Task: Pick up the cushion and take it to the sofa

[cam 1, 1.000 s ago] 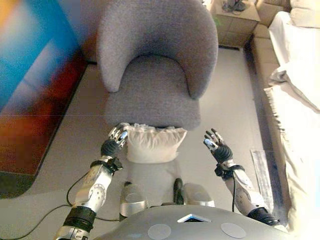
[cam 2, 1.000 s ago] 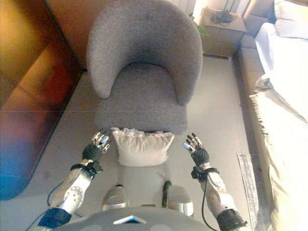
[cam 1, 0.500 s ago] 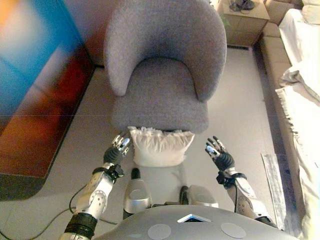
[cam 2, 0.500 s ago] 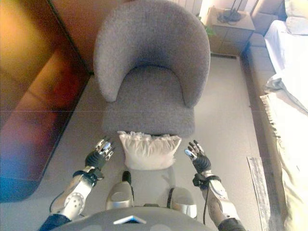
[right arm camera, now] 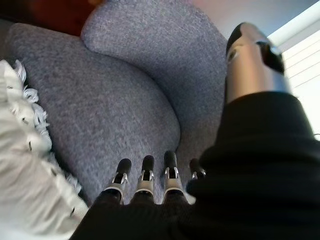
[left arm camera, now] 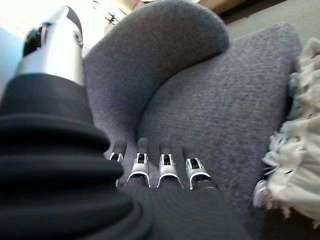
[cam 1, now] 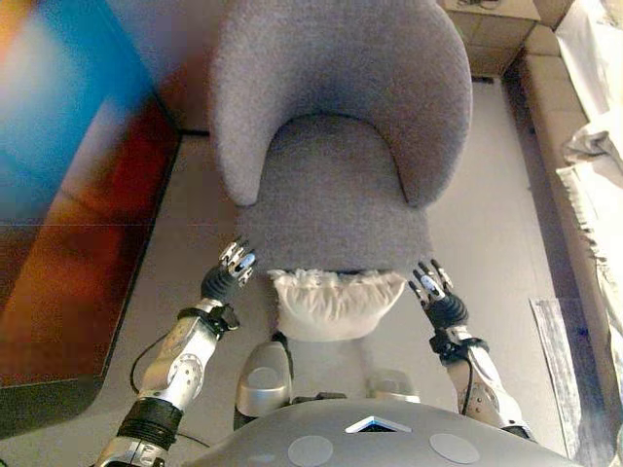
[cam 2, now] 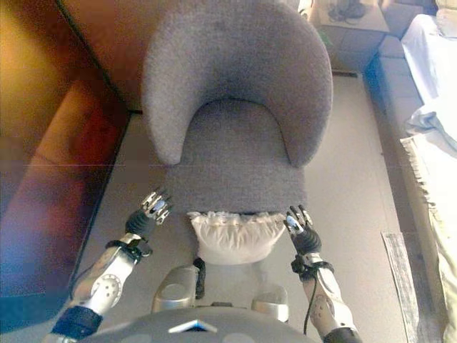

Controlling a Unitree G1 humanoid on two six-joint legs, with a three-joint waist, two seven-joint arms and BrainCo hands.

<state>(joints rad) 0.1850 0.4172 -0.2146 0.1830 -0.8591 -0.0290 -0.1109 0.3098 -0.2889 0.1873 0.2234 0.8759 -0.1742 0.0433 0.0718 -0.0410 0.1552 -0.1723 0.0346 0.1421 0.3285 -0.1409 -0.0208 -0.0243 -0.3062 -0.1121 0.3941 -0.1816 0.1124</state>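
Note:
A white fringed cushion [cam 1: 336, 302] stands on the floor against the front edge of a grey armchair [cam 1: 336, 175]. It also shows in the left wrist view [left arm camera: 295, 165] and the right wrist view [right arm camera: 25, 180]. My left hand [cam 1: 230, 272] is open a short way to the cushion's left, apart from it. My right hand [cam 1: 436, 295] is open just off the cushion's right end. Both hands point toward the chair seat's front edge and hold nothing. The sofa with light covers [cam 1: 599, 165] runs along the right edge.
A dark reddish wall or cabinet [cam 1: 68, 243] runs along the left. A wooden side table [cam 2: 353, 28] stands behind the armchair at the right. Open grey floor [cam 1: 487, 233] lies between the armchair and the sofa.
The camera has moved forward and down, so the armchair looms closer. Both hands still flank the cushion; the right hand has come in to the cushion's right end.

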